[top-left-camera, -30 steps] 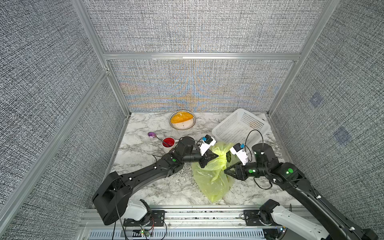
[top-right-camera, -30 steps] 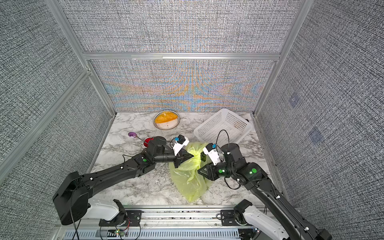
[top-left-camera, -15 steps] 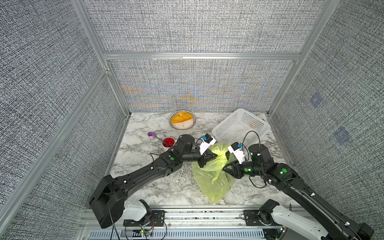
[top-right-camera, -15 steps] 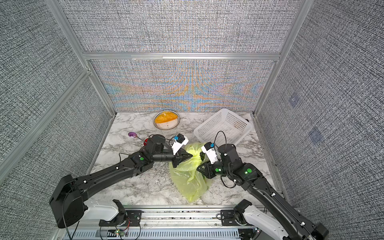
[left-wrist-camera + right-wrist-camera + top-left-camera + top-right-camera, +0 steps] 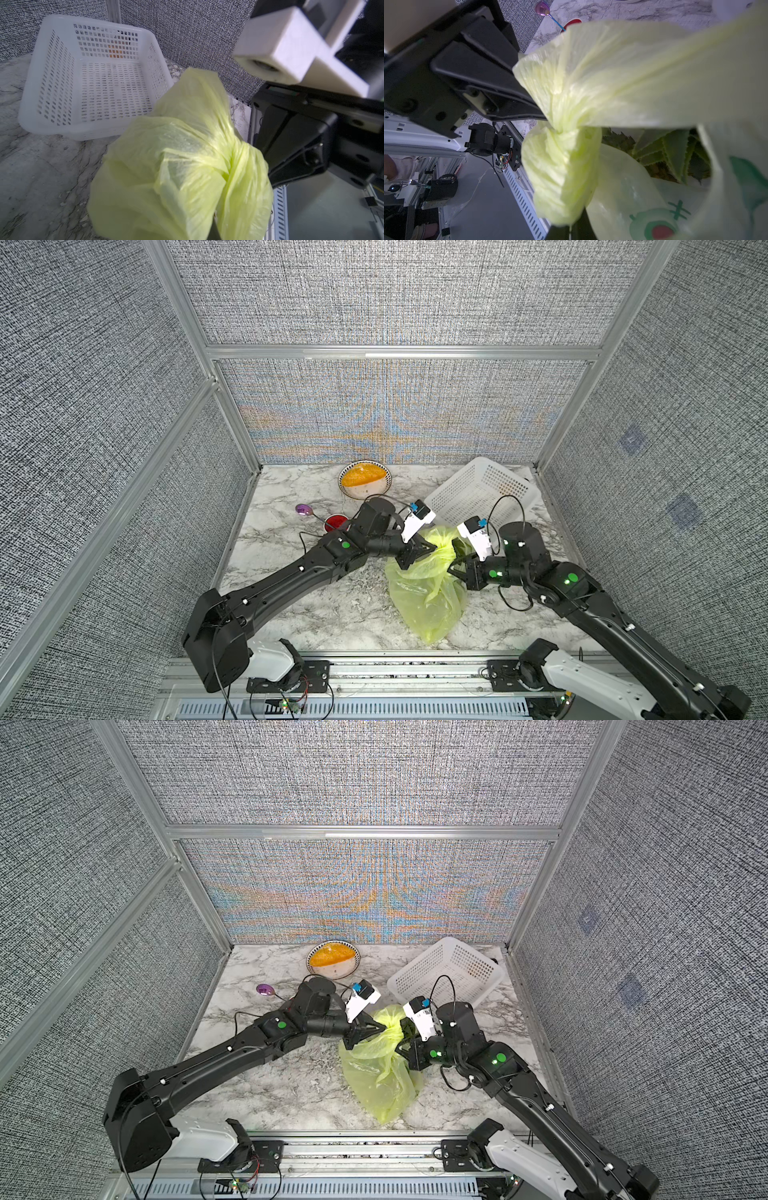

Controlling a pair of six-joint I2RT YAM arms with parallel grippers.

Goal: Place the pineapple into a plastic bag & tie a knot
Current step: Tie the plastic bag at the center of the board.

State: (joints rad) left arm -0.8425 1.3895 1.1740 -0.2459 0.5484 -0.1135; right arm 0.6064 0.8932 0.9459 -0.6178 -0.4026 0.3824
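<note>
Not much to read here, tbh. Only print anywhere is the green stuff on the plastic bag (image 5: 633, 187), caught up close in the right wrist view: a hash-style mark (image 5: 678, 209) just beside a round green logo (image 5: 654, 227) with a red centre. Too blurry and cropped for actual words. Nothing legible in the other views.

The black left arm (image 5: 291, 576) and right arm (image 5: 594, 605) carry green lights (image 5: 345, 544), white camera blocks (image 5: 417, 519) and looping cables (image 5: 505, 506).
</note>
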